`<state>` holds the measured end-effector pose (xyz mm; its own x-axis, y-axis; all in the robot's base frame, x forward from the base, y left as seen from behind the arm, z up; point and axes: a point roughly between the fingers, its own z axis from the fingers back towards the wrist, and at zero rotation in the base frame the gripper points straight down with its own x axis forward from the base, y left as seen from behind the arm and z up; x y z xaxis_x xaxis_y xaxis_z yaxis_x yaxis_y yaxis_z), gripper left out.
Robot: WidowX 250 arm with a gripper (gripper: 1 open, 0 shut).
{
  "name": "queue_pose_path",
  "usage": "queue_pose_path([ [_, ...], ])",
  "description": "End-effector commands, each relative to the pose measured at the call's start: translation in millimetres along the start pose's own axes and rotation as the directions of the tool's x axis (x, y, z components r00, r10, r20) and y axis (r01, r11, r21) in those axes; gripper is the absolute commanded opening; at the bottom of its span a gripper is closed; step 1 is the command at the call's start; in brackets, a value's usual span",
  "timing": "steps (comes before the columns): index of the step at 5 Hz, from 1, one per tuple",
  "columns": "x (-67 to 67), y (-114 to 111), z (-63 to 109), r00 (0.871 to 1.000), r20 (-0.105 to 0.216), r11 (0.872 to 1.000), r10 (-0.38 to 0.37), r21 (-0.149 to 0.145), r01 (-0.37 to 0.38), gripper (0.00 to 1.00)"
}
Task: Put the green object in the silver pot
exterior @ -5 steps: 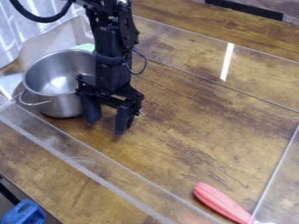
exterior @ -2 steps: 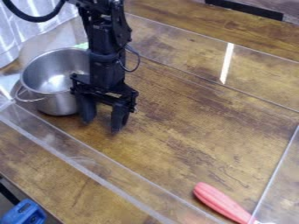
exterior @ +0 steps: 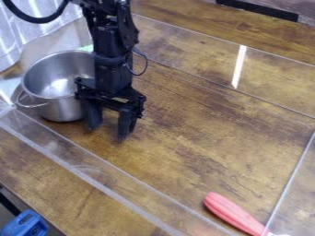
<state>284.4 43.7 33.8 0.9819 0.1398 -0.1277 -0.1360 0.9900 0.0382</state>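
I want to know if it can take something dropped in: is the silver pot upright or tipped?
Upright: the silver pot shows its round opening facing up.

A black robot arm (exterior: 109,28) is seen coming in from the top left, its upper part bent in a curve and its lower part held nearly upright; the gripper (exterior: 109,127) is pointed downward, with its dark fingers (exterior: 127,122) set low and spread slightly apart, while a thin cable (exterior: 144,64) is looped out beside the wrist (exterior: 110,64)
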Motion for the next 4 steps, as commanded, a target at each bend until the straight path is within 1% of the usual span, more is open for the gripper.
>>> queue_pose_path([
  [1,2.8,6.4,8.7,0.999,0.039,1.000,0.021,-0.006,-0.021,0.00],
  [4,4.4,6.7,7.6,0.999,0.049,1.000,0.023,-0.010,-0.022,0.00],
])
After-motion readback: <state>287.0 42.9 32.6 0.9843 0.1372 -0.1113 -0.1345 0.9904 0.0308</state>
